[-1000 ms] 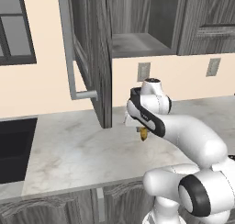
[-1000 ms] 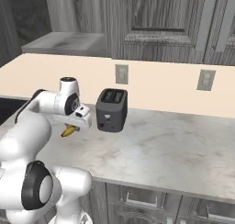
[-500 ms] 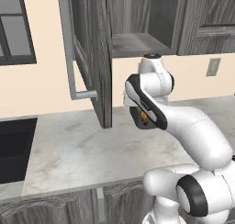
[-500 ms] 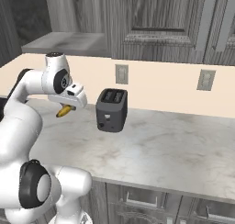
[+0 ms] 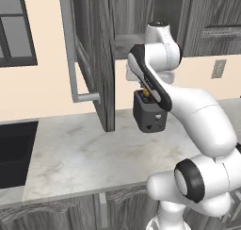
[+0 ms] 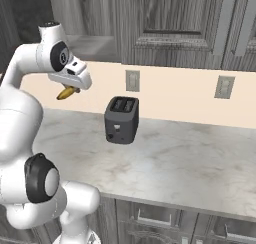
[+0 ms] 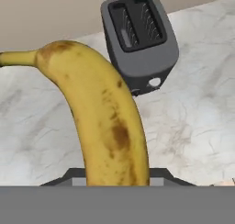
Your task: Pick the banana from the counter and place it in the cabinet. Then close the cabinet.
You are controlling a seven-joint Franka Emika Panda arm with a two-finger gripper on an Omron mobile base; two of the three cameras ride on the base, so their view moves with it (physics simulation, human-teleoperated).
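Holding the banana [image 7: 108,122] clamped in the gripper [image 6: 70,89], you have it lifted well above the bench [image 6: 165,160], beside the toaster [image 6: 121,119] and below the cabinet [image 5: 94,59] shelf. Your risk is the open door [image 5: 96,69]: it hangs close beside the arm, and a wide swing could knock it. The banana juts far out of the gripper, so it may catch the shelf edge and slip.

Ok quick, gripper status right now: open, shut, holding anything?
Gripper: shut on the banana, lifted above the counter near the open cabinet.
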